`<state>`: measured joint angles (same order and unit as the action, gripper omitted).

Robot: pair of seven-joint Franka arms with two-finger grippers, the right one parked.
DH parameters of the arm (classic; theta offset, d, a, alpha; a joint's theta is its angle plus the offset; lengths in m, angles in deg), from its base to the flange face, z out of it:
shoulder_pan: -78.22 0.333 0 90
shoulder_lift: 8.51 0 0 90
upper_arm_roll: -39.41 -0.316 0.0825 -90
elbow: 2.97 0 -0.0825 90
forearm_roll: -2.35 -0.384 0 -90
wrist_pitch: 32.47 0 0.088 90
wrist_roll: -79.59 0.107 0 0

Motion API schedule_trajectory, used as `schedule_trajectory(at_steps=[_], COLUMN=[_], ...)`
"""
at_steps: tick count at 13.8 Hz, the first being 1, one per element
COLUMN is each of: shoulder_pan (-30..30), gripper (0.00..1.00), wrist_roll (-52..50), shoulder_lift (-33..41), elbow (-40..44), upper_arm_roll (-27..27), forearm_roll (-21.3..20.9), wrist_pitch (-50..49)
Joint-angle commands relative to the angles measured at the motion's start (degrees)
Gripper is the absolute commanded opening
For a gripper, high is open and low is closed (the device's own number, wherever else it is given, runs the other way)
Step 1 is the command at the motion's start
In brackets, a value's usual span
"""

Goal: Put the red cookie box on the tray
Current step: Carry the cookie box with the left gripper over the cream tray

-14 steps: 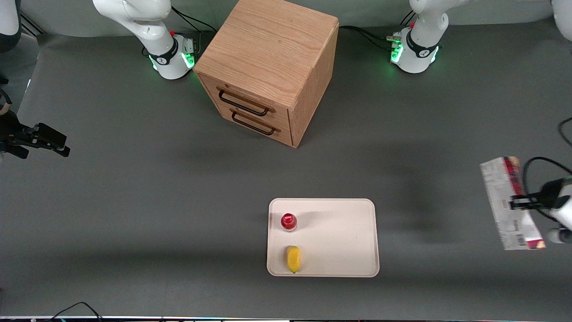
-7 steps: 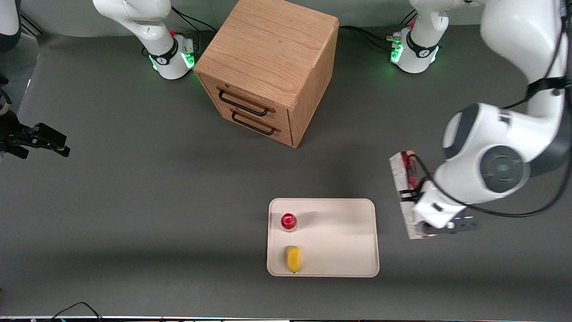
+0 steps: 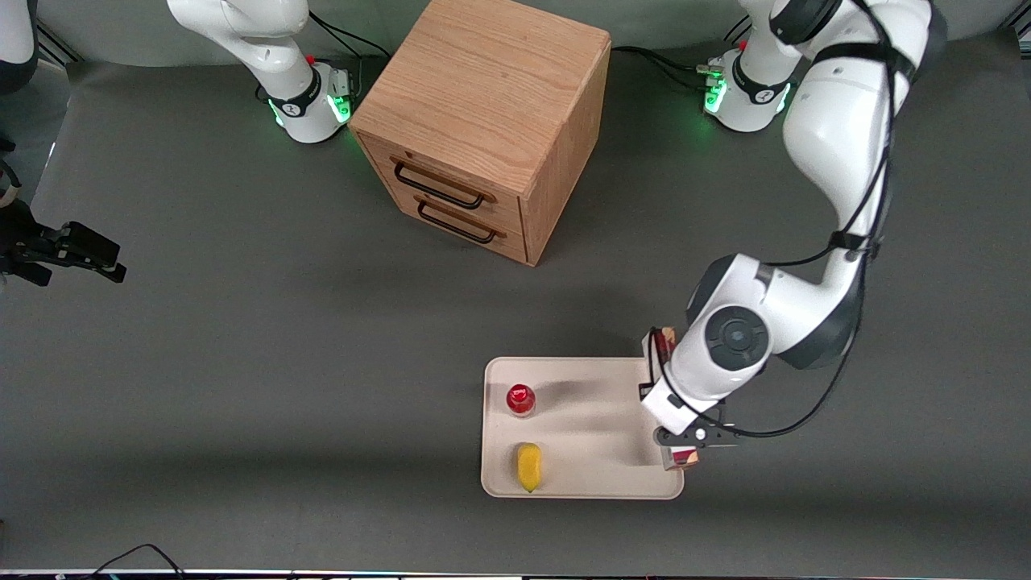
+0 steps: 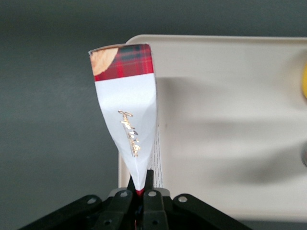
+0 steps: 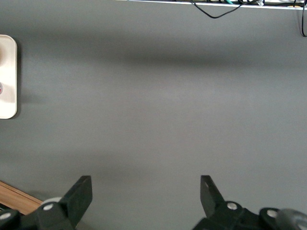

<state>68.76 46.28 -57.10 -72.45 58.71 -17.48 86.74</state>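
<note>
Three views, taken in turn:

Front view, gripper: the left arm's gripper [image 3: 675, 419] hangs over the tray's [image 3: 580, 366] edge toward the working arm's end of the table, at about 3 o'clock on the tray.
Front view, cookie box: the red cookie box [image 3: 662, 342] is mostly hidden under the arm's wrist; one end shows at the tray's 1 o'clock corner and the other [image 3: 681, 459] near its 5 o'clock corner, so it runs along that edge, carried above it.
Front view, tray load: a red-capped bottle [image 3: 520, 399] and a yellow fruit-like piece [image 3: 528, 466] sit at the tray's 9 and 7 o'clock, well apart from the box.
Front view, cabinet: the wooden cabinet [image 3: 483, 121] stands well apart from the tray, farther from the camera.

Left wrist view, grip: the gripper [image 4: 142, 194] is closed on the thin edge of the cookie box [image 4: 127, 105], which is held on edge, above the tray's rim [image 4: 144, 40].
Left wrist view, position: part of the box overhangs the grey table [image 4: 53, 120] rather than the tray.

Right wrist view: only a sliver of the tray [image 5: 7, 76] shows; nothing of the box.

Doing it well: in my judgement the box should travel a little farther toward the tray's bare middle before lowering, so that neither end rests on the rim, and be laid down gently and released only once it is supported.
</note>
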Motion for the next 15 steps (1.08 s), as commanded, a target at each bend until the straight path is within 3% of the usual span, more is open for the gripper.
schedule_trajectory(at_steps=[1,7,9,14,15], shoulder_pan=[-3.72,-3.9,-3.9,-0.58,1.01], gripper=[0.0,0.0,0.99,1.0,1.0], wrist_roll=[-4.39,-4.22,-4.22,-2.82,-0.38], shoulder_lift=[-7.29,-8.62,-8.45,-3.72,-1.79], elbow=[9.35,9.28,9.19,7.96,7.87], upper_arm_roll=[-1.19,-1.54,-1.54,-0.84,0.03], forearm_roll=[-4.5,-5.04,-6.0,-5.83,-3.83], wrist_pitch=[-0.3,1.37,1.2,-7.21,-10.63])
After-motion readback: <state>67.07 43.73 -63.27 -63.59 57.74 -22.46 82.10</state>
